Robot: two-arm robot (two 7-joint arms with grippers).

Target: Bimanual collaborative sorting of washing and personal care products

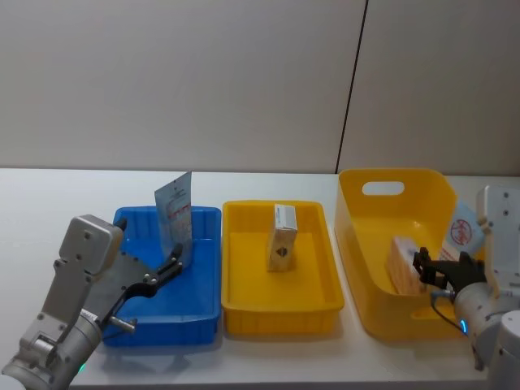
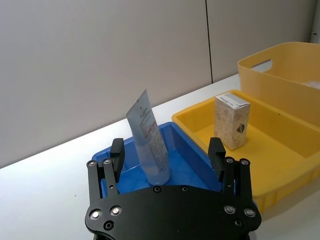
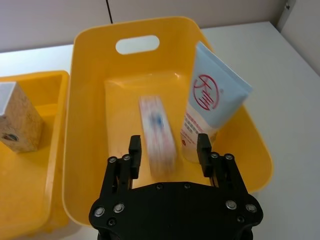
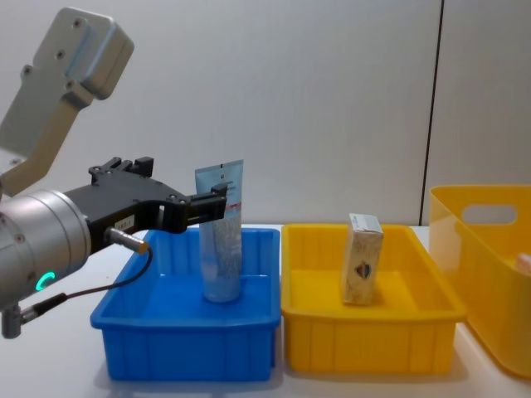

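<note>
A pale-blue tube (image 1: 174,213) stands upright in the blue tray (image 1: 203,313). My left gripper (image 1: 175,264) is open just in front of it. In the left wrist view the tube (image 2: 149,140) rises between the spread fingers (image 2: 216,152) without touching them. A cream box (image 1: 282,237) stands upright in the yellow tray (image 1: 280,317). In the yellow basket (image 3: 90,90) lie another box (image 3: 157,135) and a second tube (image 3: 212,107), which leans on the wall. My right gripper (image 3: 168,150) hovers open over that box.
Blue tray (image 4: 182,344), yellow tray (image 4: 365,344) and handled basket (image 4: 485,265) sit side by side on a white table, left to right. A grey wall stands behind. Bare table lies in front of and behind the containers.
</note>
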